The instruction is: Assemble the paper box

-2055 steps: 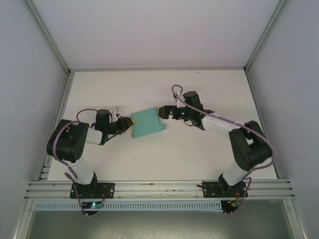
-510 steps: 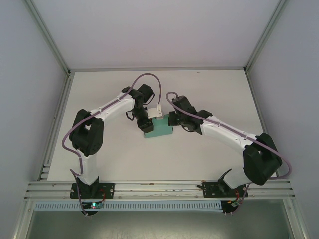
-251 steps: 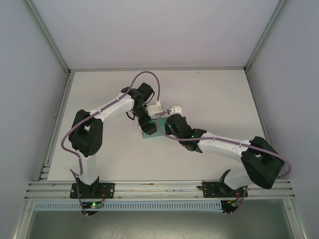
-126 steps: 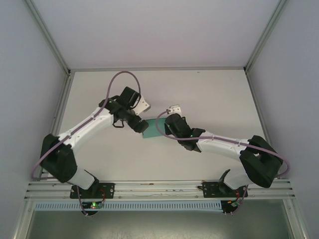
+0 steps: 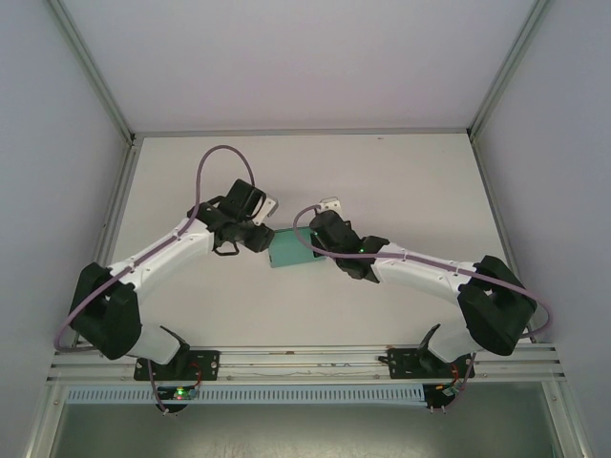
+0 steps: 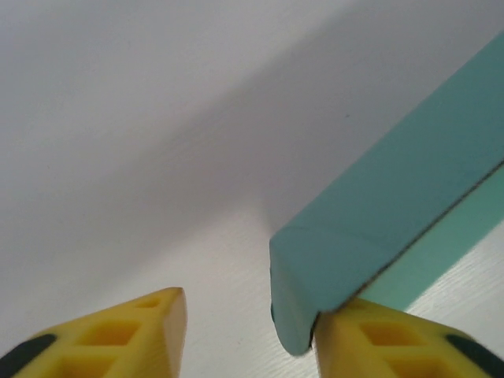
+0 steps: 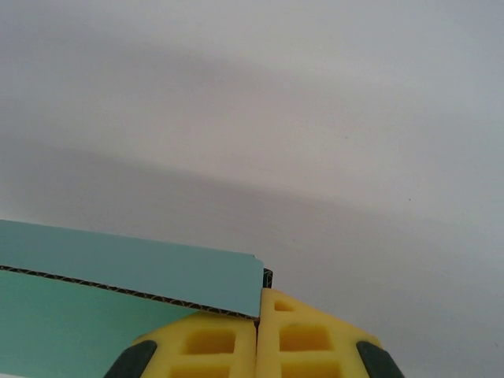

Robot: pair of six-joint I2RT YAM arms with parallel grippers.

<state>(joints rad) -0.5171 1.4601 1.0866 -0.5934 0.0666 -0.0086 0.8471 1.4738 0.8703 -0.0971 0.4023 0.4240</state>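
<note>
The paper box [image 5: 286, 253] is a teal-green folded card at the middle of the white table [image 5: 401, 181]. My left gripper [image 5: 263, 239] is at its left edge. In the left wrist view a rounded teal corner [image 6: 315, 268] pokes in between the yellow fingers and rests against the right finger [image 6: 378, 339]. A gap of bare table separates it from the left finger [image 6: 150, 331], so the left gripper [image 6: 253, 303] is open. My right gripper [image 5: 307, 239] is at the box's upper right, and its fingers [image 7: 220, 342] are pressed together on a thin corrugated edge of the card [image 7: 126, 272].
Grey enclosure walls and aluminium rails [image 5: 115, 191] border the table on the left, right and back. Both arms reach inward and meet at the box. Purple cables [image 5: 205, 167] loop above the wrists.
My left arm has risen at the box's left side, and its jaws have narrowed around the card's corner. My right gripper has closed on the box, which shifted slightly.
</note>
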